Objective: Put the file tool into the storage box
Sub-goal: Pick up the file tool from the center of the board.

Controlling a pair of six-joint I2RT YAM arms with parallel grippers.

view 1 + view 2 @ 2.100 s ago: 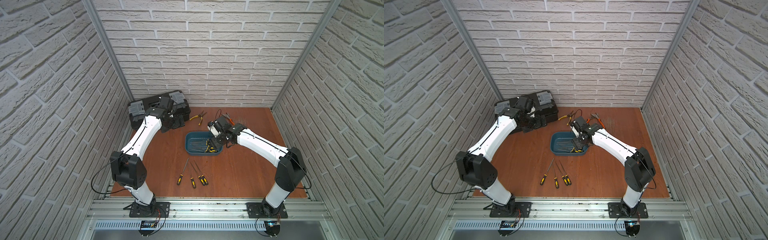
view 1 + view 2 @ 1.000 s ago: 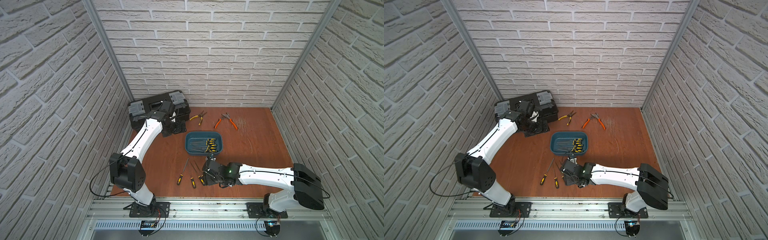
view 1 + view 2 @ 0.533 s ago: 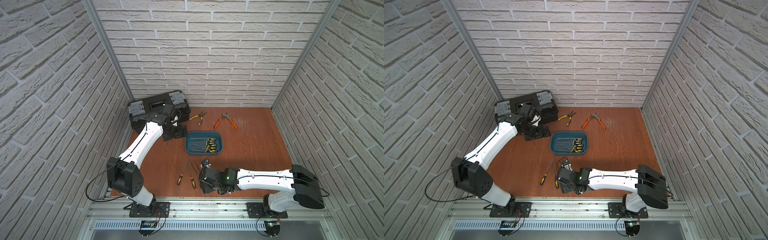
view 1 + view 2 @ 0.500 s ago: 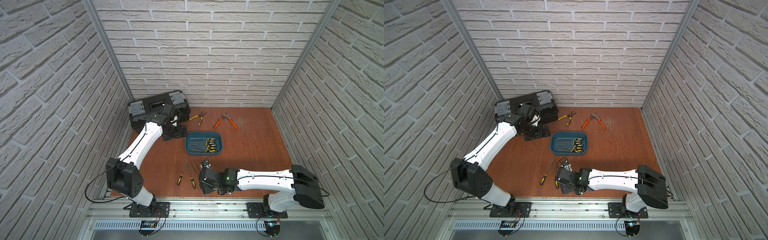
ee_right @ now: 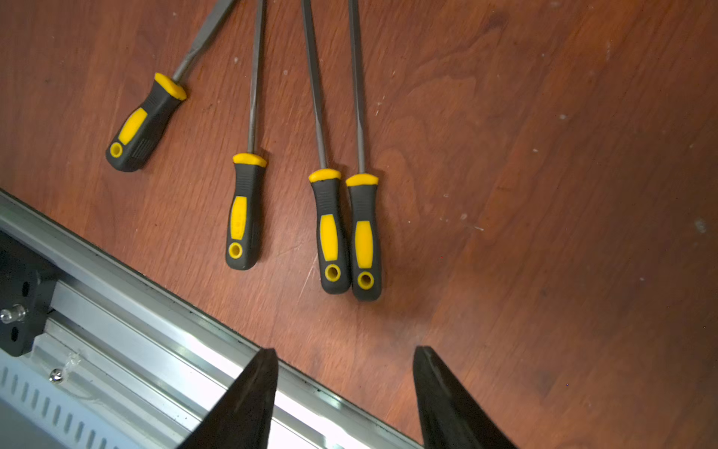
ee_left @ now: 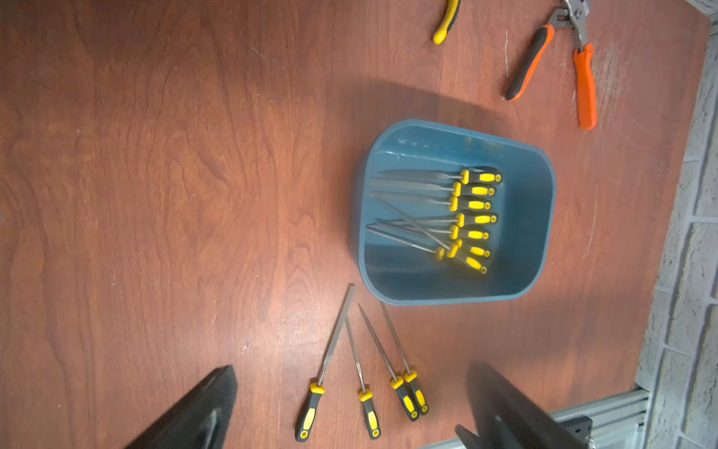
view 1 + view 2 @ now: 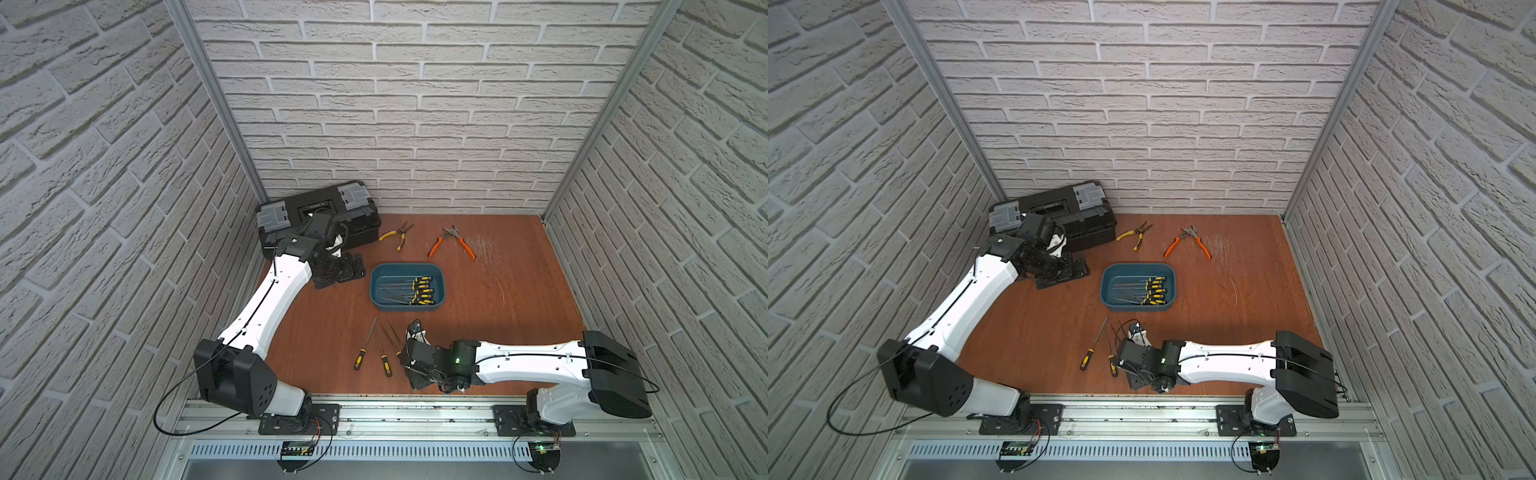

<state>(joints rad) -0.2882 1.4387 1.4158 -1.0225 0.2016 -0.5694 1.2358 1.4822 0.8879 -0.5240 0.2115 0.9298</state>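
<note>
— What is hidden or cut off?
— In both top views the fingers of the right gripper [image 5: 345, 352] are covered by the right arm [image 7: 424, 359], low in the centre of the frame. Two handles of the loose files [image 7: 365, 343] are covered as well. In the right wrist view the shafts are cut off by the frame edge.

— How are the fingers set?
— The right fingers are seen apart. Nothing is held between them and nothing is touched, and the handles lie just beyond the tips. The left gripper [image 6: 351, 369] is spread wider and nothing is held.

— What is given by one view only?
— All four loose files are shown at full length by the left wrist view alone. The storage box [image 7: 407, 266] is found at the centre of the top views on the desk [image 7: 498, 316]. A row of files lies inside it, and the loose files lie just below it.
</note>
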